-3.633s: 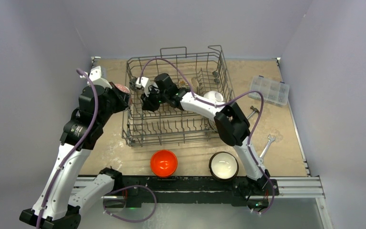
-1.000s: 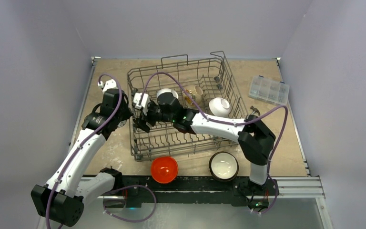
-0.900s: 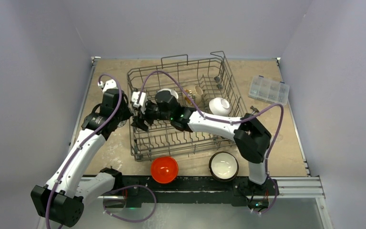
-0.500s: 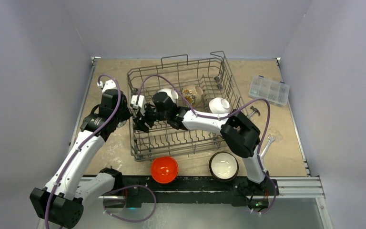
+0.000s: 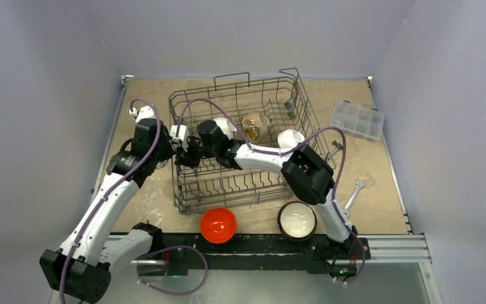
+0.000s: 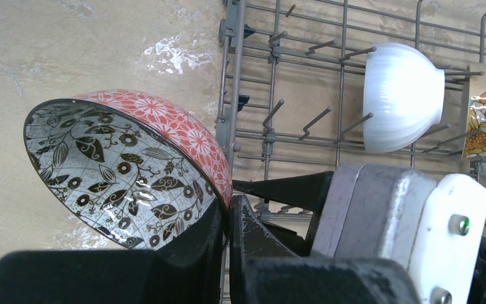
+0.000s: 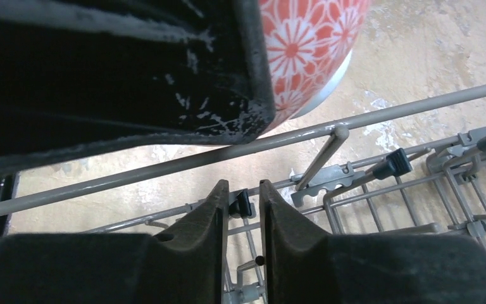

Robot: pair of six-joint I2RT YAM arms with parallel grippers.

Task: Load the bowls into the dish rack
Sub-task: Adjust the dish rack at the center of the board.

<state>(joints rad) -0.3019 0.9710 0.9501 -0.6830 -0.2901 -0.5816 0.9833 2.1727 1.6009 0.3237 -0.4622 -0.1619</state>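
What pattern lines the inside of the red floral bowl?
Black leafy vines on white inside the red floral ceramic bowl; left wrist view.

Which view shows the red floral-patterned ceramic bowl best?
Left wrist: the red floral-patterned ceramic bowl sits large in frame, rim pinched by the left gripper, leaf-patterned inside and red outside both visible. Right wrist catches only a patch of the bowl. Top external hides it almost wholly behind the arms.

You'll find the red-patterned bowl [image 6: 133, 171] tilted just outside the dish rack's [image 5: 228, 183] left wall. Inside it, a white bowl [image 6: 402, 95] and a flowered bowl [image 5: 255, 126] lie on their sides. An orange bowl [image 5: 218, 225] and a dark cream-lined bowl [image 5: 297, 220] sit upright on the bench [image 5: 386, 183] in front.
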